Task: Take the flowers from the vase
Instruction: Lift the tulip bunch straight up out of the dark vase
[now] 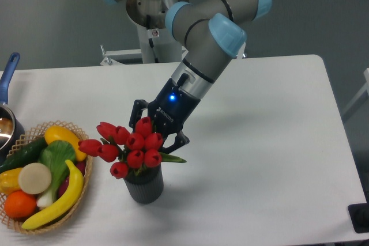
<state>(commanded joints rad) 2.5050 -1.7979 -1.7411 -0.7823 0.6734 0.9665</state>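
On the white table [271,119], the flowers [130,145] stand in the dark vase [144,187], near the wicker basket [81,200] of fruit. The gripper [157,126] is just behind the red buds; if its fingers are spread or closed, I cannot tell.

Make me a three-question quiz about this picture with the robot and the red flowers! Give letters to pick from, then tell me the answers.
1. Where does the round wicker basket of fruit and vegetables sit?
A. left of the vase
B. right of the vase
C. behind the robot

2. What colour are the tulip buds?
A. yellow
B. red
C. white

3. Where are the flower stems?
A. lying on the table
B. in the basket
C. in the vase

Answers:
1 A: the round wicker basket is left of the ribbed dark grey vase.
2 B: the tulip flowers are red.
3 C: the stems stand in the vase, with the black gripper behind the buds.
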